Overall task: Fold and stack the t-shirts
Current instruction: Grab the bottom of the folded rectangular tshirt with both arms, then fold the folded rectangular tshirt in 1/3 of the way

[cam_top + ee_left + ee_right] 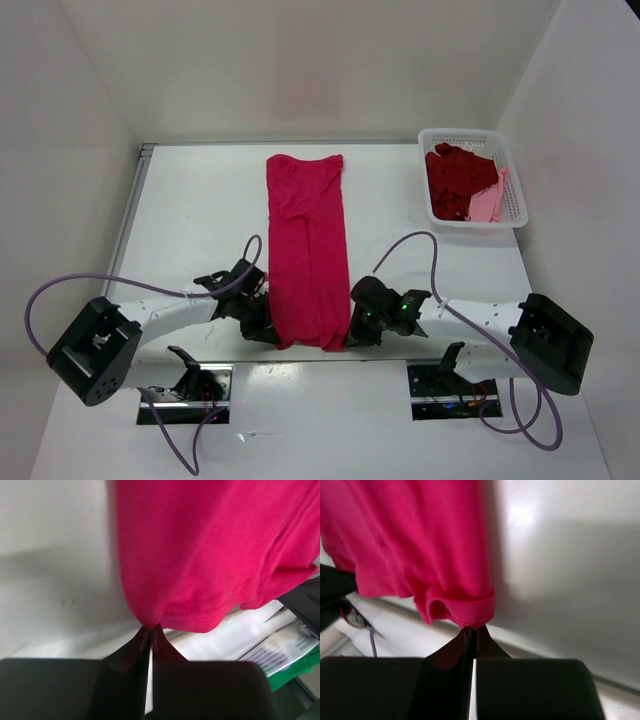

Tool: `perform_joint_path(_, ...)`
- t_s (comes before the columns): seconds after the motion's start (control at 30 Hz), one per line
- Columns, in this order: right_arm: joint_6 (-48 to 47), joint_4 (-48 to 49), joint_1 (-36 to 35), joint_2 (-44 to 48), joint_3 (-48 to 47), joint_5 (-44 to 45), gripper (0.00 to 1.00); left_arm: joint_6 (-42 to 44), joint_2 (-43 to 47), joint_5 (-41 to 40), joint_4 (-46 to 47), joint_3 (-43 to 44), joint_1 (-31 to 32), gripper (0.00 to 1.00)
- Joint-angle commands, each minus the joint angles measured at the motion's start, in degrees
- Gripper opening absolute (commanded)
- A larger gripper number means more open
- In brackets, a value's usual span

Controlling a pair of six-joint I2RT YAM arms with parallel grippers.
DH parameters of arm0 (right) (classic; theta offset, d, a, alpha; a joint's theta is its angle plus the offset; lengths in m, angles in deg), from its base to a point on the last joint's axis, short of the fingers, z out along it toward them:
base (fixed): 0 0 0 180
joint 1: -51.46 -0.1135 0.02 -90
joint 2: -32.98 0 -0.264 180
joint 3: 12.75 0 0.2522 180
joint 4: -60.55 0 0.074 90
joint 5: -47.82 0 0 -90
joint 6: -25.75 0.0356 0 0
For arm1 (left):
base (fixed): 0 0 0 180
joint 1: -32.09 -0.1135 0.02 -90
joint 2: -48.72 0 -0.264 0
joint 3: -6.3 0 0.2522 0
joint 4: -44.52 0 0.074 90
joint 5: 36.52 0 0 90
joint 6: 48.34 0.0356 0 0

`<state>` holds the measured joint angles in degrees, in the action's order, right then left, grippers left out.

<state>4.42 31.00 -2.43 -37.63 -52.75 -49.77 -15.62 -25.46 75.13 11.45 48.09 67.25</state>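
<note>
Where left tool [150, 630] and right tool [471, 630] pinch crimson t-shirt [308, 250], corners hidden

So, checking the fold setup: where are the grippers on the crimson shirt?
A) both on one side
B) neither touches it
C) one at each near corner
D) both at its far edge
C: the left gripper and right gripper each pinch a near corner of the crimson shirt.

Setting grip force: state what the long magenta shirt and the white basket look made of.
Magenta shirt: soft knit cloth, probably cotton jersey, matte; it drapes and shows a stitched hem in the wrist views. White basket: likely rigid moulded plastic; its thin perforated walls hold their shape.
</note>
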Motion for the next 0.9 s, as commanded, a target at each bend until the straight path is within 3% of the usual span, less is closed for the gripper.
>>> perform_joint_path(0.0,3.2,-5.1,-3.3,3.0,-4.6,2.0,0.01,4.2,3.6,2.2,-10.1,1.1,0.3,0.02)
perform_joint_path(0.17,-2.6,-15.0,0.5,6.4,-12.1,6.5,0.01,7.9,3.4,0.7,-15.7,11.1,0.3,0.0)
perform_joint_path(0.4,-13.3,-15.8,11.5,1.8,-21.6,6.5,0.01,11.7,-0.5,-4.9,-20.2,21.0,0.3,0.0)
perform_joint_path(0.57,-20.0,-14.3,17.8,-7.8,-30.0,4.9,0.01,14.3,-4.6,-7.8,-19.2,29.0,-5.1,0.0)
perform_joint_path(0.7,-23.3,-13.1,21.9,-13.8,-37.8,4.9,0.01,17.0,-9.7,-8.4,-15.1,32.7,-13.9,0.0)
perform_joint_path(0.87,-25.9,-10.4,25.3,-23.3,-43.4,4.7,0.01,19.7,-18.0,-9.7,-12.8,39.2,-17.0,0.0)
